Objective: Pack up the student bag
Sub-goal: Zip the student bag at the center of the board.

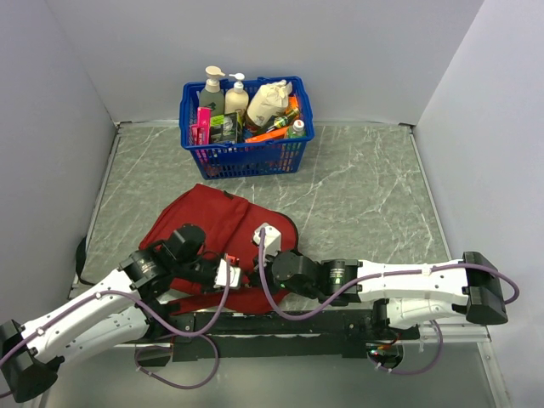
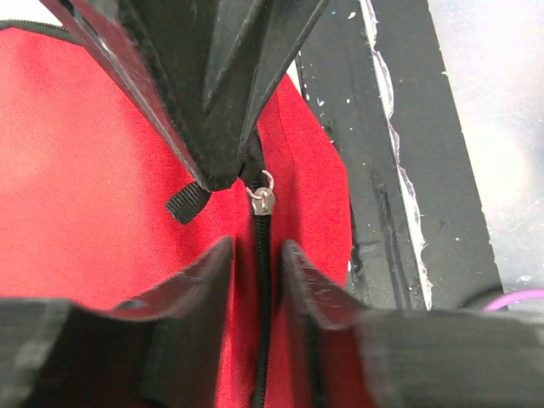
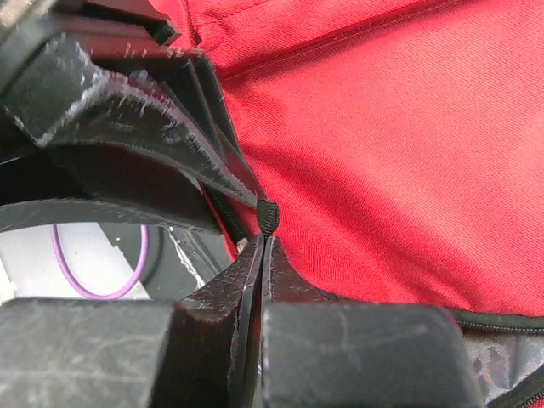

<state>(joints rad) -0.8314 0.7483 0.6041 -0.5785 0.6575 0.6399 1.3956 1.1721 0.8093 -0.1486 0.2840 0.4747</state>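
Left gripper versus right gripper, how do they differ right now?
On the left gripper the jaws stand apart, straddling the zipper; on the right gripper they are shut, pinching a black tab. The left gripper points in from the left, the right gripper from the right. Both meet tip to tip at the bag.

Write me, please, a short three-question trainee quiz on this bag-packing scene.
1. True or false: the left claw straddles the zipper of the student bag.
2. Where is the blue basket? A) far side of the table B) on the bag C) beside the arm bases.
3. Which claw has its fingertips pressed together?
Key: 1 true; 2 A; 3 the right claw.
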